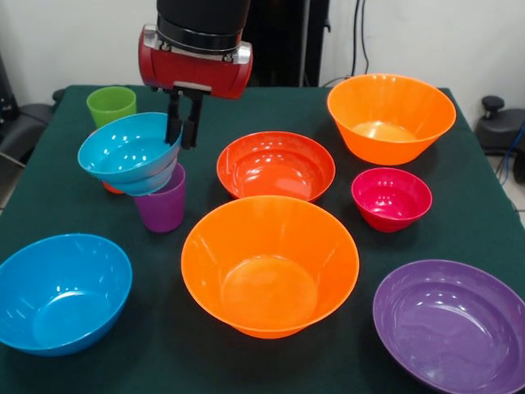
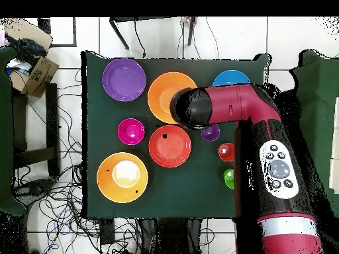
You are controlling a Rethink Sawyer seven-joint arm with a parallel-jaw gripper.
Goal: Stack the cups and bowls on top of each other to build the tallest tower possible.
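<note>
1. The end effector hangs a little left of the desk's middle, its two black fingers clamped on the rim of the small teal-blue bowl.
2. That bowl is tilted, its opening turned toward the camera, and its underside is in the air, clear of the purple cup, which stands upright on the desk.
3. The green cup stands upright behind the teal bowl, near the desk's far left corner.
4. A sliver of the orange cup shows under the teal bowl's left side; most of it is hidden.
5. The shallow red-orange bowl sits just right of the purple cup, near the desk's middle.
6. One large orange bowl sits in front of it; the other large orange bowl stands at the far right.
7. The small magenta bowl lies between the far orange bowl and the large purple bowl at the near right corner.
8. The large blue bowl sits at the near left corner, apart from the purple cup.
9. In the overhead view the arm covers the teal bowl.
</note>
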